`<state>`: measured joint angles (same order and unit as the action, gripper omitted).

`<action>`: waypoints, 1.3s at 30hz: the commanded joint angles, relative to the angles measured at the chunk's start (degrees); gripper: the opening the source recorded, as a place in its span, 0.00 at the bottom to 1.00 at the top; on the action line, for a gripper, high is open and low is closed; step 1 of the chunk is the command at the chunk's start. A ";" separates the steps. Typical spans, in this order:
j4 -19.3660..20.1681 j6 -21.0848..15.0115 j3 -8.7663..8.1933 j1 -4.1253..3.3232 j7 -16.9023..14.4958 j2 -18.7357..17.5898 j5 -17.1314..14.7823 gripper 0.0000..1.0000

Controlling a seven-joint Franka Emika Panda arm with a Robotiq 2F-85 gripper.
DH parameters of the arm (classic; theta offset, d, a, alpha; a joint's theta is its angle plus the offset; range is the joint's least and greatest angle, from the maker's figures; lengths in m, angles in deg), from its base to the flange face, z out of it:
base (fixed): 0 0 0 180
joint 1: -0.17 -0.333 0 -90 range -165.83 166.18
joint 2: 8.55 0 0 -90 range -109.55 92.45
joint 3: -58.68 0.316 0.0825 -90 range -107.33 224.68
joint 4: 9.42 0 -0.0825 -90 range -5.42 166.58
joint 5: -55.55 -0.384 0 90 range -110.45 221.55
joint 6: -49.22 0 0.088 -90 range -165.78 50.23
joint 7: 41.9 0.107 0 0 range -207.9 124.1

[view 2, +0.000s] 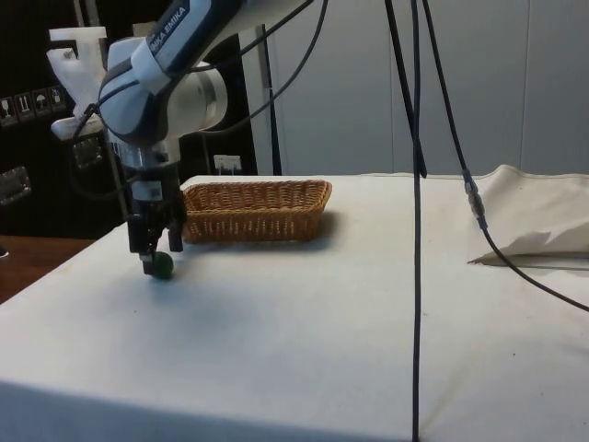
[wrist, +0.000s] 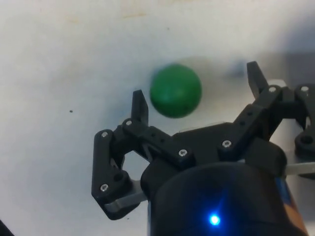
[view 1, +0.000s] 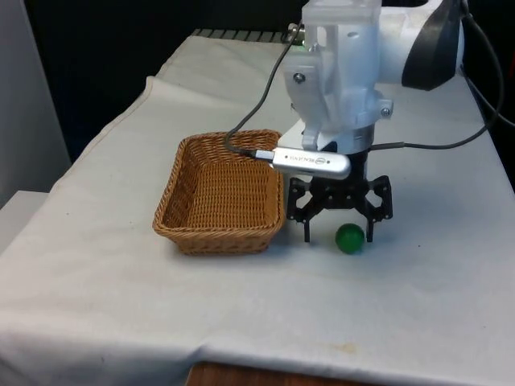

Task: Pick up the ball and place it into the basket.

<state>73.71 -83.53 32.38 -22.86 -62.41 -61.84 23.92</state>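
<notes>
One wicker basket [view 1: 219,193] sits on the front view's left; just right of it the single gripper [view 1: 339,236] hangs low, fingers spread wide and holding nothing, straddling one green ball [view 1: 349,238] lying on the white cloth [view 1: 121,297].

Ball [view 1: 349,238] on table [view 1: 121,305], front view's right of basket [view 1: 221,193].

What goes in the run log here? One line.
gripper: open, straddling ball | ball: on cloth | basket: no ball inside
</notes>
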 commanded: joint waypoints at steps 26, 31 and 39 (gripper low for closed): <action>0.06 -0.69 -0.11 0.06 -0.29 -0.34 -0.34 0.14; 0.06 -0.74 -0.17 0.06 -0.29 -0.34 -0.34 0.00; 0.34 -0.29 -0.57 -0.29 -0.23 0.86 -0.11 0.00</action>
<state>73.66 -83.70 31.86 -22.97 -62.64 -61.66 23.81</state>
